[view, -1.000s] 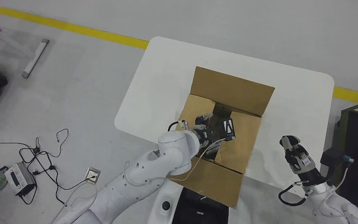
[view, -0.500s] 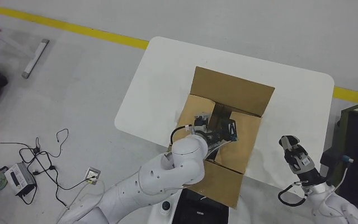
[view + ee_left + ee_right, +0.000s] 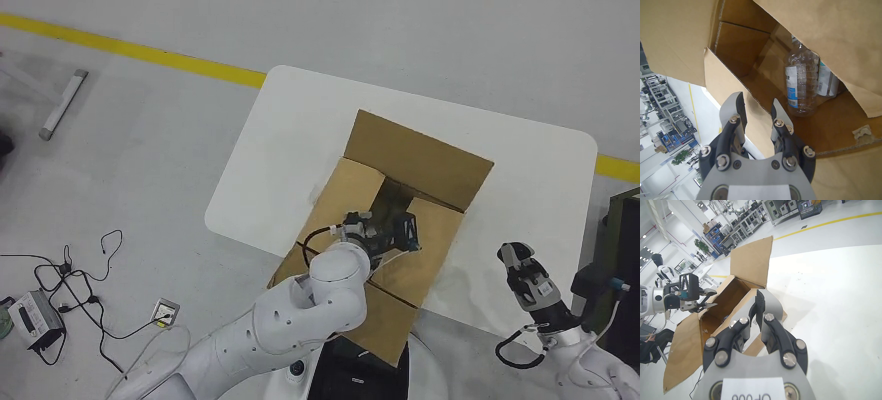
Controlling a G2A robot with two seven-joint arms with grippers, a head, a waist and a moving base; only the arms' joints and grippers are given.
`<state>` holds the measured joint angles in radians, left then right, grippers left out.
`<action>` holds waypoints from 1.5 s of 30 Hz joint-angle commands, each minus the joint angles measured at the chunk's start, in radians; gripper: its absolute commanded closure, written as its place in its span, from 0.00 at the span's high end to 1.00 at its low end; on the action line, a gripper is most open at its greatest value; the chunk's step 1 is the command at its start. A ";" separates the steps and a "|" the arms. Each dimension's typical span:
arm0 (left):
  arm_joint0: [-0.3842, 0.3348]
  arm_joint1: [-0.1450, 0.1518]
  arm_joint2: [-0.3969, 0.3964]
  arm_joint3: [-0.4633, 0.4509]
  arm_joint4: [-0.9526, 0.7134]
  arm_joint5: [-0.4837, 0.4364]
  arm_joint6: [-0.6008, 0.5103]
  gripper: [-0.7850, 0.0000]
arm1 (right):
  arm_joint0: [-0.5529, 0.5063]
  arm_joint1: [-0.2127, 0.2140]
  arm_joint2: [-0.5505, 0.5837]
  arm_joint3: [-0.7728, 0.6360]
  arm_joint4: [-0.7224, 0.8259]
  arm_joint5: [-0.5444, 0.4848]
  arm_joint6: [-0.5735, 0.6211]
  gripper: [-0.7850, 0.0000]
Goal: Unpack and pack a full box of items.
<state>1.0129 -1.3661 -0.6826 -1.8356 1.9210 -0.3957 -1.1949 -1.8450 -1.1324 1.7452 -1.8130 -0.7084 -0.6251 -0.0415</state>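
Slid leftward at its near end since a second ago, the brown cardboard box (image 3: 420, 160) now sits skewed on the white desk (image 3: 290, 140), and the left arm has leaned in closer. The left pincer (image 3: 757, 98) hangs at the box's opening, fingers spread, with a ragged flap edge between them. From above, the flaps hide most of the inside. The left wrist view looks under them to a clear ribbed plastic bottle with a blue-and-white label (image 3: 800, 83) and a second labelled bottle (image 3: 826, 83) just beside it. Right of the box, over bare desk, the right pincer (image 3: 762, 294) has its fingers pressed together.
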 commanded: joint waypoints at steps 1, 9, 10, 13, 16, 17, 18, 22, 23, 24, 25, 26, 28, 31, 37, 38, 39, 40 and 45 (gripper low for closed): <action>0.004 -0.001 -0.007 -0.009 0.010 -0.002 0.002 0.03 | 0.001 0.000 0.000 0.000 0.002 0.000 0.000 0.02; 0.035 -0.006 -0.115 -0.075 -0.131 0.032 0.047 0.00 | 0.004 -0.001 0.002 -0.001 0.002 -0.003 0.004 0.02; 0.036 -0.006 -0.136 -0.080 -0.155 0.029 0.048 0.00 | 0.004 -0.001 0.003 -0.001 0.002 -0.004 0.005 0.02; 0.048 -0.005 -0.198 -0.100 -0.253 0.039 0.074 0.00 | 0.004 -0.002 0.003 -0.002 0.007 -0.004 0.005 0.01; 0.055 -0.004 -0.263 -0.111 -0.346 0.050 0.098 0.00 | 0.003 -0.002 0.006 -0.003 0.014 -0.005 0.007 0.01; 0.058 -0.003 -0.283 -0.115 -0.371 0.057 0.106 0.00 | 0.003 -0.002 0.008 -0.002 0.019 -0.004 0.007 0.00; 0.060 -0.003 -0.300 -0.120 -0.396 0.062 0.115 0.00 | 0.003 -0.002 0.010 -0.001 0.022 -0.005 0.008 0.00; 0.076 -0.001 -0.370 -0.142 -0.518 0.087 0.165 0.00 | 0.002 -0.003 0.021 0.006 0.053 -0.005 0.011 0.00; 0.083 -0.001 -0.386 -0.143 -0.558 0.097 0.178 0.00 | 0.002 -0.003 0.024 0.008 0.060 -0.005 0.011 0.00; 0.086 0.000 -0.402 -0.143 -0.590 0.102 0.188 0.00 | 0.002 -0.003 0.028 0.011 0.066 -0.004 0.013 0.00; 0.087 0.001 -0.418 -0.144 -0.600 0.104 0.191 0.00 | 0.003 -0.003 0.032 0.012 0.078 -0.003 0.011 0.00; 0.092 0.002 -0.432 -0.145 -0.622 0.111 0.201 0.00 | 0.003 -0.003 0.036 0.013 0.087 -0.002 0.012 0.00; 0.100 0.004 -0.459 -0.144 -0.649 0.119 0.212 0.00 | 0.005 -0.003 0.045 0.014 0.109 0.001 0.016 0.00; 0.119 0.006 -0.502 -0.139 -0.737 0.146 0.257 0.00 | 0.009 -0.002 0.063 0.012 0.126 0.004 0.029 0.00; 0.150 0.013 -0.583 -0.109 -0.848 0.175 0.318 0.00 | 0.015 -0.001 0.090 0.013 0.156 0.013 0.041 0.00; 0.158 0.013 -0.593 -0.105 -0.870 0.181 0.333 0.00 | 0.015 -0.001 0.092 0.014 0.158 0.015 0.041 0.00; 0.166 0.014 -0.607 -0.100 -0.895 0.184 0.349 0.00 | 0.014 -0.002 0.094 0.014 0.159 0.016 0.042 0.00; 0.173 0.015 -0.620 -0.094 -0.914 0.188 0.363 0.00 | 0.014 -0.002 0.095 0.014 0.157 0.019 0.043 0.00; 0.192 0.025 -0.673 -0.070 -0.953 0.177 0.378 0.00 | 0.010 -0.005 0.081 0.027 0.148 0.030 0.040 0.00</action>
<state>1.2042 -1.3442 -1.3476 -1.9082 0.9532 -0.2143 -0.8081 -1.8347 -1.1369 1.8313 -1.7883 -0.5580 -0.5966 -0.0008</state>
